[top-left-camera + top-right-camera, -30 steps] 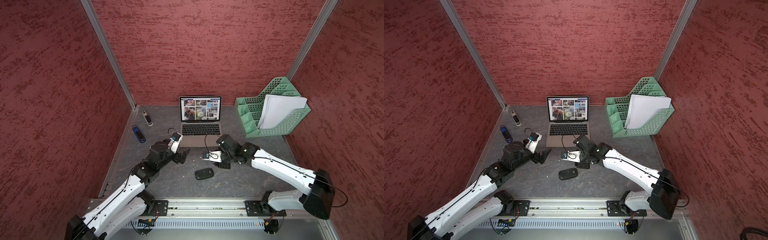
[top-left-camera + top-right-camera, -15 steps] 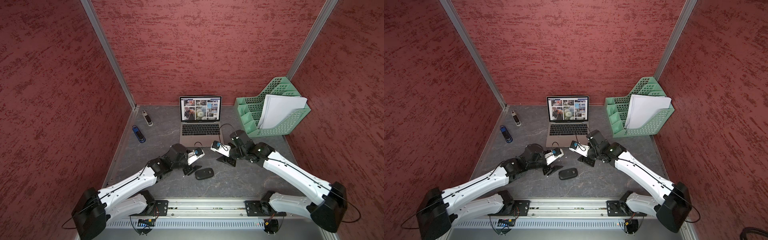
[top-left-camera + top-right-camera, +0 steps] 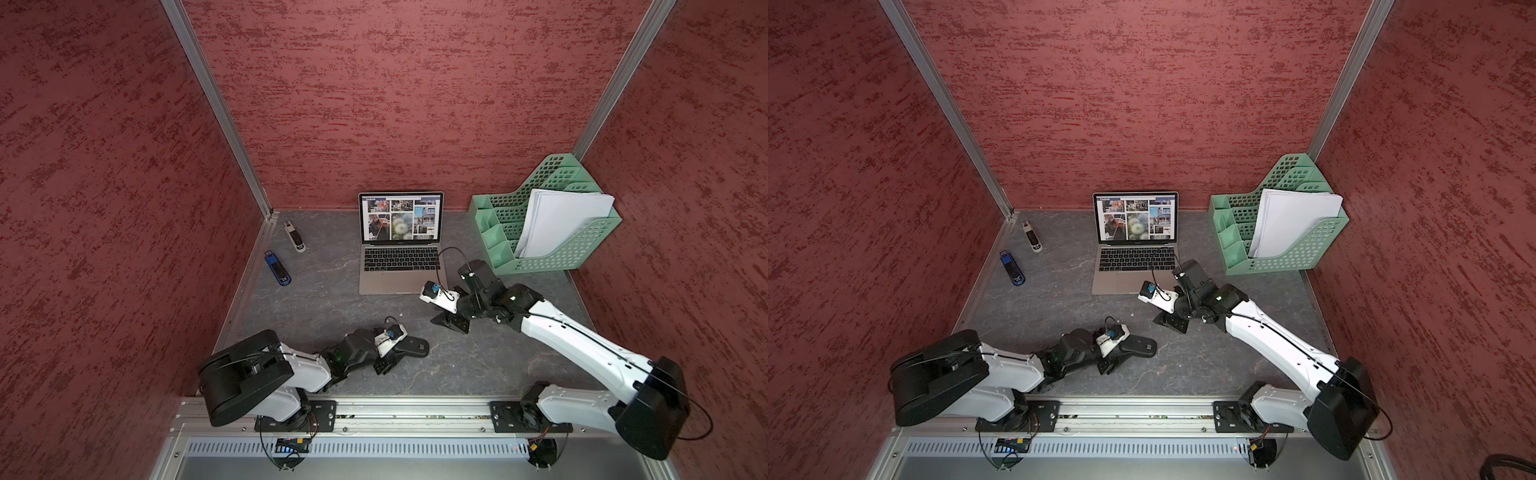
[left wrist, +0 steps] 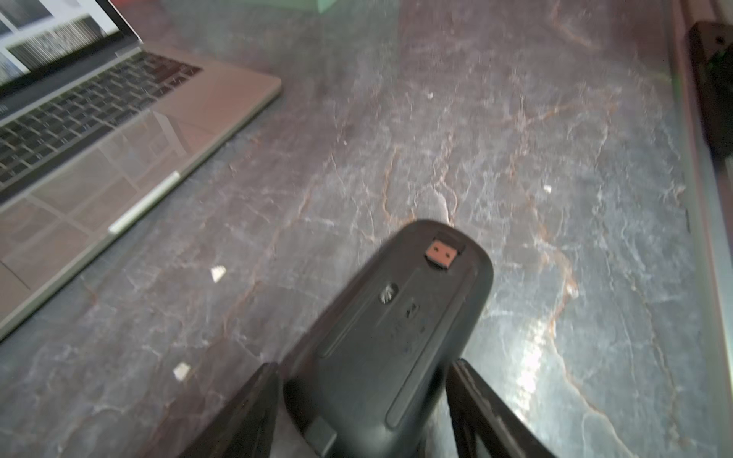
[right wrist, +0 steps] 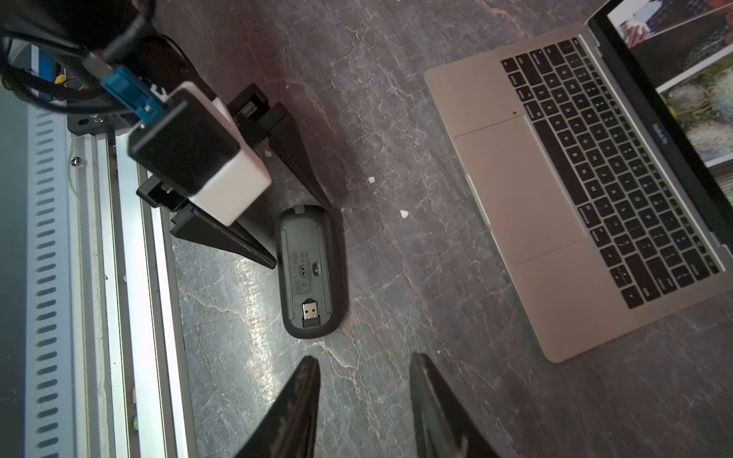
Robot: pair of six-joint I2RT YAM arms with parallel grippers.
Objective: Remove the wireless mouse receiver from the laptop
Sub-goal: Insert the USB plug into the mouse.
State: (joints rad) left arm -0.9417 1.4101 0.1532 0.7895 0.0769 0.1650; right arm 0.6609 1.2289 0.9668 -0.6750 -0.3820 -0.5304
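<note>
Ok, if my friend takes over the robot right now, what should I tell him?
The left gripper: jaws straddle one end of the upside-down mouse; I cannot tell whether it squeezes.
The right gripper: open, empty, over the table between mouse and laptop.
The wireless mouse receiver: sits in the slot on the mouse's underside, not in the laptop.
Done: the receiver is out of the laptop.
Left: probably turning or placing the mouse, then moving both arms away from it.
</note>
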